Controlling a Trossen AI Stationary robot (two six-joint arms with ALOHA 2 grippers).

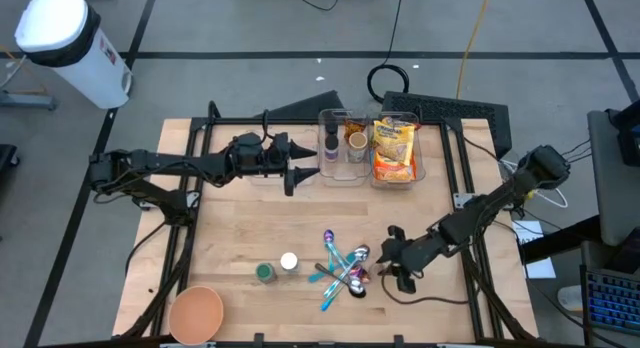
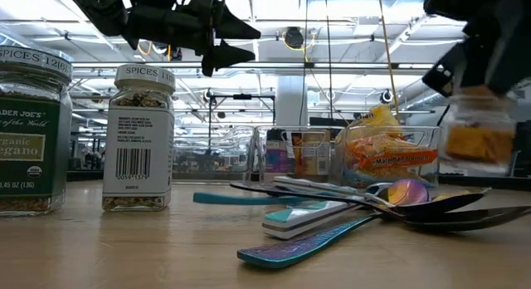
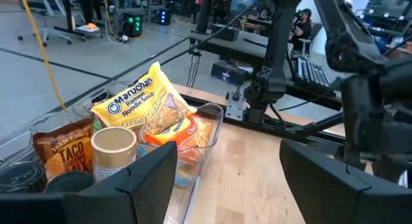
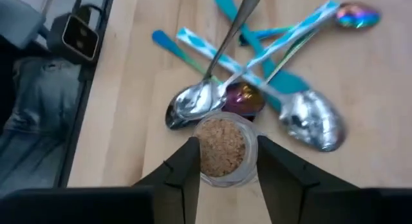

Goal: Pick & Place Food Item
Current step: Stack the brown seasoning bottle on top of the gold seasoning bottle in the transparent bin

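My right gripper point(image 4: 222, 169) is shut on a small clear jar of tan granules point(image 4: 222, 149) above a pile of spoons point(image 4: 257, 89), near the table's right front. The jar also shows in the low view point(image 2: 477, 138), raised off the table. My left gripper point(image 3: 238, 179) is open and empty. It hangs in the air at the table's far middle point(image 1: 300, 170), next to two clear bins point(image 1: 330, 178). These hold a ramen packet point(image 3: 151, 105), a taco seasoning packet point(image 3: 64, 153) and small jars. My right gripper pinches the jar's round wall point(image 4: 199, 153) between its two fingers, one on each opposite side. The fingers come from above, slanting down. The jar stands upright in the hold, lifted clear of the table and just beside the spoon bowls.
Two spice jars stand at the near middle, one with a green lid point(image 1: 265, 273) and one with a white lid point(image 1: 289, 260). A pink bowl point(image 1: 195, 313) sits at the near left corner. Bare wood lies between the bins and the spoons point(image 1: 345, 268).
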